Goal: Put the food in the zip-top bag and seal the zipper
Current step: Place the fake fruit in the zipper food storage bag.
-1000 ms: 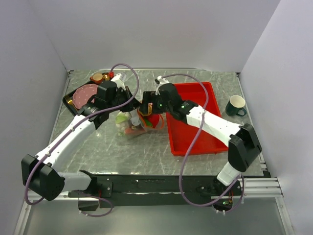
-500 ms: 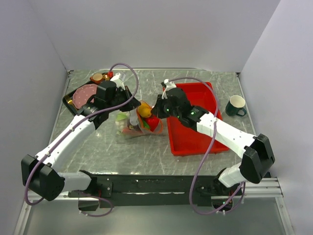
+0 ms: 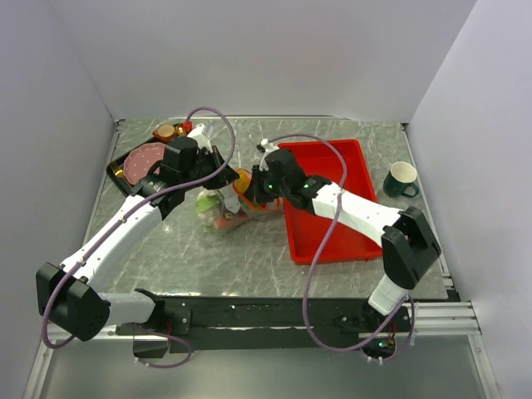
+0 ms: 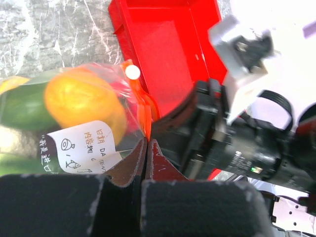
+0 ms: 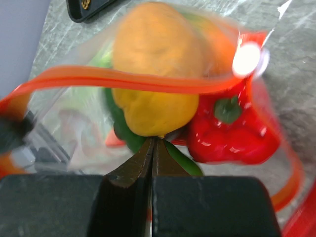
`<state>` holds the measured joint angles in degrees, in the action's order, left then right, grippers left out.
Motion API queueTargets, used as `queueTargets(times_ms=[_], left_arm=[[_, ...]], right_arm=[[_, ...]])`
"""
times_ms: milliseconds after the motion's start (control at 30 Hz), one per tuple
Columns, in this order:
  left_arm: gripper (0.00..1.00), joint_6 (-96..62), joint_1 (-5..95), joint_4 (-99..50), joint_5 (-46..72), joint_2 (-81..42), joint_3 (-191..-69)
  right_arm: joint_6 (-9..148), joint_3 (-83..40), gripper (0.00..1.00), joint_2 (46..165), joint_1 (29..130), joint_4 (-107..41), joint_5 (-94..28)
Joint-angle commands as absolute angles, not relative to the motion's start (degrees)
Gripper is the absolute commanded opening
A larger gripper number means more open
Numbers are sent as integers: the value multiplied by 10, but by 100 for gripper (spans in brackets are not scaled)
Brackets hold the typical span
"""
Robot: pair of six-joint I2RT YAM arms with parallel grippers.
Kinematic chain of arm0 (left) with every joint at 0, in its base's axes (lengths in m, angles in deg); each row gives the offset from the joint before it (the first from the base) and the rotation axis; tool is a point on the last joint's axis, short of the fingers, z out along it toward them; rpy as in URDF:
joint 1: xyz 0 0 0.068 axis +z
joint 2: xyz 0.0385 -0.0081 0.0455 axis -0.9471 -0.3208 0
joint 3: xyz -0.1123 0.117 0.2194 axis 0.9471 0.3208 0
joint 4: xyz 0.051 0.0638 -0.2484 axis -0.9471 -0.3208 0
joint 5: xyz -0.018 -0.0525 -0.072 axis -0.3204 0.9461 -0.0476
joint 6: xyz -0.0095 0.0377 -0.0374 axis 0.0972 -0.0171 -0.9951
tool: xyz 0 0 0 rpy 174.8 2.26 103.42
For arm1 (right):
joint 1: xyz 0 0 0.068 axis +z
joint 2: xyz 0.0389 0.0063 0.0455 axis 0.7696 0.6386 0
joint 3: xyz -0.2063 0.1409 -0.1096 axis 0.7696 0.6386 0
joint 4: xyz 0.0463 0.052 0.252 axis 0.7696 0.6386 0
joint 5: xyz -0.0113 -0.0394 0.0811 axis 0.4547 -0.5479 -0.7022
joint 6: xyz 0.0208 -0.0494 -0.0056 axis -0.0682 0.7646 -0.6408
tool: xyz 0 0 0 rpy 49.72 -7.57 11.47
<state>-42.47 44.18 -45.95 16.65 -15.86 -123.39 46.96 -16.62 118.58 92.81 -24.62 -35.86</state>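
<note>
The zip-top bag [image 3: 218,212] lies on the table between my two arms, with toy food inside. In the right wrist view a yellow fruit [image 5: 158,98], a red pepper [image 5: 232,133] and a green piece [image 5: 121,131] show through the clear film. The orange-red zipper [image 5: 148,79] arcs across above them. My left gripper [image 4: 145,141] is shut on the zipper strip [image 4: 143,106] next to an orange fruit [image 4: 81,101] and the bag's white label [image 4: 84,145]. My right gripper [image 5: 153,140] is shut inside the bag's open mouth, just under the yellow fruit.
A red tray [image 3: 332,208] lies right of the bag, under my right arm. A dark mug [image 3: 401,179] stands beyond it at the far right. A black tray with a pink plate [image 3: 143,158] and small items [image 3: 170,131] sits at the back left.
My right gripper shut at the bag, moved toward the red tray, then came back left. The bag and food shifted with it. The left arm held still.
</note>
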Motion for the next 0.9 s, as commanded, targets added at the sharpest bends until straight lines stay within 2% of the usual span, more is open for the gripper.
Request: queueTargets(times_ms=[0, 100, 167, 200, 267, 300, 333, 500, 867], left_arm=[[1, -432, 442, -418, 179, -137, -1244], [1, -431, 441, -418, 174, -137, -1241], [1, -429, 441, -419, 170, -138, -1241], [1, -428, 441, -420, 169, -140, -1241], [1, -427, 441, -421, 168, -143, -1243], [1, -426, 441, -421, 168, -144, -1244], [1, -426, 441, -422, 167, -146, -1245], [1, -427, 441, -417, 173, -151, -1245], [1, -426, 441, -418, 174, -148, -1243]], right_arm=[[478, -218, 0, 1211, 925, -262, -371], [479, -204, 3, 1196, 925, -272, -365], [480, -192, 14, 1169, 925, -271, -345], [482, -177, 26, 1158, 925, -271, -338], [484, -150, 34, 1115, 923, -270, -307], [484, -141, 44, 1101, 923, -272, -296], [486, -133, 47, 1090, 919, -271, -292], [502, -103, 48, 1056, 903, -243, -259], [514, -78, 45, 1074, 883, -238, -286]])
